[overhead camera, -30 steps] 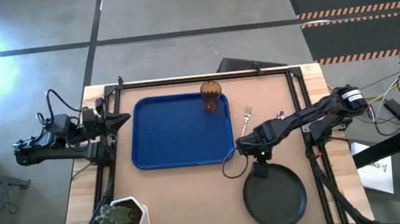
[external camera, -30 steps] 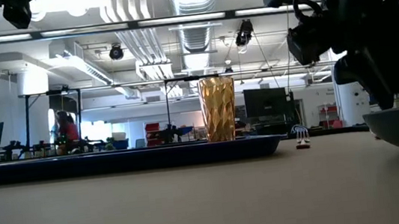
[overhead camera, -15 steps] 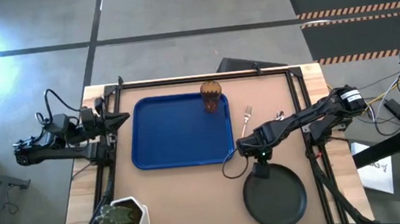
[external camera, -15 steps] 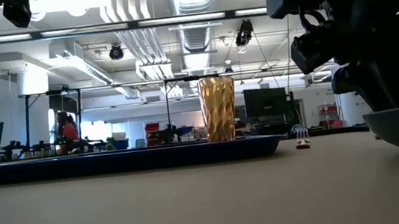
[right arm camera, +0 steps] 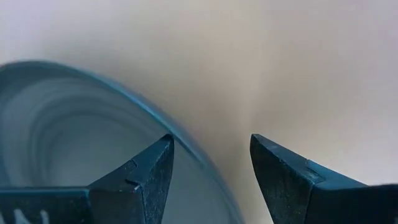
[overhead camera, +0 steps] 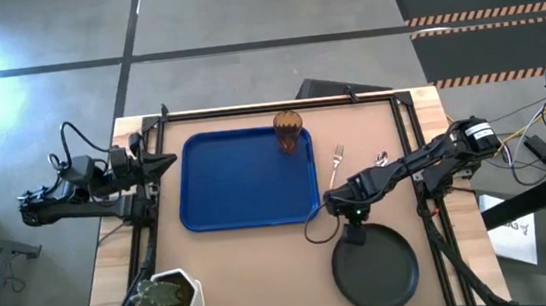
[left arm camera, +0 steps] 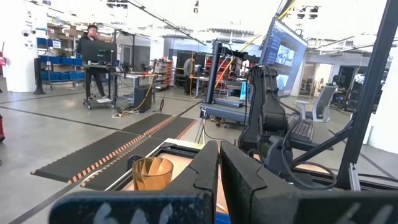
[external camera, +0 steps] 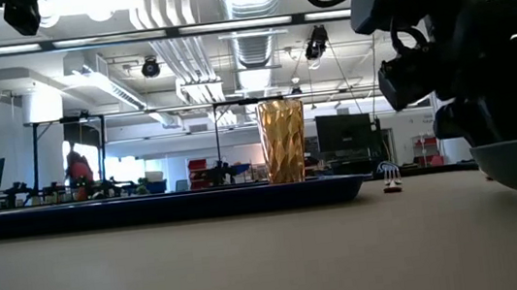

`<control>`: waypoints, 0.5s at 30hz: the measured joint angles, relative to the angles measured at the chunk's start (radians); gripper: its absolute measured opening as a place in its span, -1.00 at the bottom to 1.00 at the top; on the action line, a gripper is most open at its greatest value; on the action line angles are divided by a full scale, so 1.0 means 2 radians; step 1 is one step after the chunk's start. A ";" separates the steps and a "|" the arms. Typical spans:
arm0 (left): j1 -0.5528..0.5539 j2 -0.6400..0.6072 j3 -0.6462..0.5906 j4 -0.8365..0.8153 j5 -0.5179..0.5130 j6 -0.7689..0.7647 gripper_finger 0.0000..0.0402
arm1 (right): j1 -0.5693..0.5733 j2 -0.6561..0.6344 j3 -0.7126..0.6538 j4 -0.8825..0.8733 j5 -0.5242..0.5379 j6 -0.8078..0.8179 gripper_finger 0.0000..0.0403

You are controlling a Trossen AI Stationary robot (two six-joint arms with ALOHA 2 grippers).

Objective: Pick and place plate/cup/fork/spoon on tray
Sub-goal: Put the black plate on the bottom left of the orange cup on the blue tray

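The dark plate [overhead camera: 376, 269] lies flat on the table at the near right. My right gripper [overhead camera: 349, 230] hovers open over the plate's far-left rim [right arm camera: 158, 121], pointing steeply down. In the right wrist view [right arm camera: 211, 146] one finger stands over the plate's inside and the other over bare table. The amber cup [overhead camera: 290, 131] stands upright on the blue tray's [overhead camera: 241, 181] far right corner. The fork [overhead camera: 336, 163] and spoon [overhead camera: 382, 158] lie on the table to the right of the tray. My left gripper [overhead camera: 169, 163] waits shut at the table's left edge.
A white pot with a green plant [overhead camera: 171, 295] stands at the near left corner. A black frame rail [overhead camera: 278, 105] runs along the table's far edge and down both sides. A dark cable loop [overhead camera: 316, 231] hangs beside my right gripper.
My right gripper has sunk a little toward the plate's rim, staying open. Nothing else has moved.
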 joint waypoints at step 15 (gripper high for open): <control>0.000 0.000 0.000 0.000 0.000 0.000 -1.00 | 0.000 0.000 -0.024 0.018 -0.006 -0.001 -0.02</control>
